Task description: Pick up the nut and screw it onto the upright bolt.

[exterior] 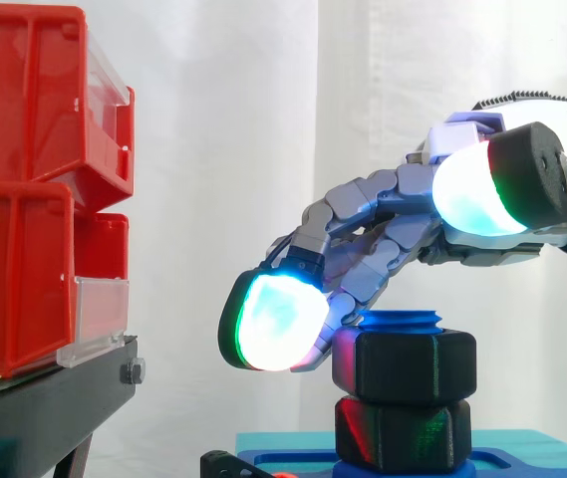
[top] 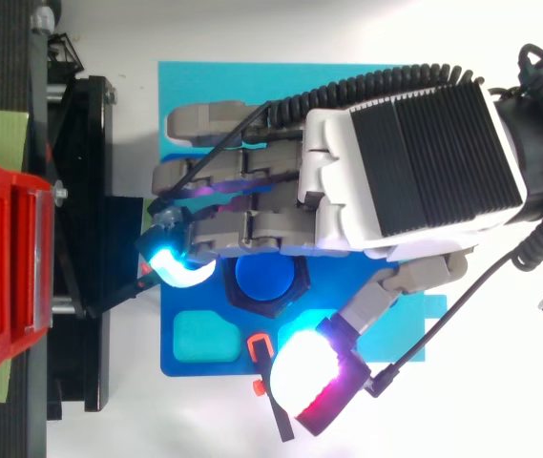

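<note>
Now, closest to your side camera you have the robot hand [top: 414, 172]. Its thumb pad [exterior: 472, 194] hangs high and to the right of the bolt [exterior: 403, 321], well apart from it, so the robot hand is spread wide and grips nothing. Just behind the thumb the blue bolt stands upright on its blue base plate [top: 180, 367]. The black nut [exterior: 408, 363] is already around the bolt's thread, just under its top, with a second black hex piece [exterior: 403, 433] directly below. Beyond the bolt the fingers slope down past its left side, with one glowing fingertip [exterior: 273, 324] just beside the nut; you cannot tell whether a finger touches it. That spread looks meant to bracket the nut for turning. Far left of the bolt, red bins [exterior: 24, 199] sit on a black stand [exterior: 44, 408] before the white curtain [exterior: 223, 149].
</note>
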Motion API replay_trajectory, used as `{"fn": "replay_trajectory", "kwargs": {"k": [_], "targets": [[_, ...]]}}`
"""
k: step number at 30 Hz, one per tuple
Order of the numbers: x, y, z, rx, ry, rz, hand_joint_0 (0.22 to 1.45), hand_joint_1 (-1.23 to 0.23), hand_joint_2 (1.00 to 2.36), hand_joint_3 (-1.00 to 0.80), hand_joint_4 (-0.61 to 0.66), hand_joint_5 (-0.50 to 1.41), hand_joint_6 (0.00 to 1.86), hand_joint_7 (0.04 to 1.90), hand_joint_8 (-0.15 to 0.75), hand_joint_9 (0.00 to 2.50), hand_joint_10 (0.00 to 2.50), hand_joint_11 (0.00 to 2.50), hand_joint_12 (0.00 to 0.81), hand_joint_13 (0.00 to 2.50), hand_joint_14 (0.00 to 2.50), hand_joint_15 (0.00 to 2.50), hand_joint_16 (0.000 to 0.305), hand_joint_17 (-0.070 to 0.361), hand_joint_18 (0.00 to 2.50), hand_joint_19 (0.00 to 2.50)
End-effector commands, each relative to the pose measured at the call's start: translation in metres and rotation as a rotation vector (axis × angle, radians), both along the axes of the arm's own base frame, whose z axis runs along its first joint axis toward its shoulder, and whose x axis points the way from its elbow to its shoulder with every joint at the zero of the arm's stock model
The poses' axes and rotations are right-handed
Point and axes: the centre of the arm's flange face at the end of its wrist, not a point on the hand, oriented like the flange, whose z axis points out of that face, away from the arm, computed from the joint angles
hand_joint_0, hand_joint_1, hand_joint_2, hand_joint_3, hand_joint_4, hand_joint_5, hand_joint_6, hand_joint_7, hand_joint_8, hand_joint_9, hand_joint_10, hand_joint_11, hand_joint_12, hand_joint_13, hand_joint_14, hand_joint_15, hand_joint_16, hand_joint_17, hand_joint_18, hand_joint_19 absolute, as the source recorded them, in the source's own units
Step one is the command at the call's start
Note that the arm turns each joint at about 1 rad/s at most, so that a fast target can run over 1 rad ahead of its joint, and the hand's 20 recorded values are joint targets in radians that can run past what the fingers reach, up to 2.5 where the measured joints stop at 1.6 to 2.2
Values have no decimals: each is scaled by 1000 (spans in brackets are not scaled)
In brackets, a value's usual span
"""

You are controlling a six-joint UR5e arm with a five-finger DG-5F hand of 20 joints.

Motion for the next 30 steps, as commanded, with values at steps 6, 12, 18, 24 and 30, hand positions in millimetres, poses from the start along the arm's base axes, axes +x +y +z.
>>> {"fn": "replay_trajectory", "kwargs": {"k": [6,12,18,24,30], "targets": [[0,1,-1,8,-3,-1,478,-139,1000,-500,233,-152,502,740,258,677,0,0,314,292,0,0,37,84,0,0],[0,1,-1,8,1,-1,484,-151,1000,-500,247,-137,503,825,266,697,0,0,311,302,0,0,37,82,0,0],[-1,-5,-1,7,5,-7,490,-165,1000,-500,264,-114,503,983,272,722,0,0,310,324,0,0,35,78,0,0],[-3,-13,-2,7,14,-13,496,-183,1000,-500,257,-93,504,1122,278,755,0,0,304,342,0,0,33,74,15,0],[-4,-20,-2,6,14,-10,502,-205,1000,-500,240,-77,503,1211,281,792,0,0,292,369,0,0,32,72,32,0]]}}
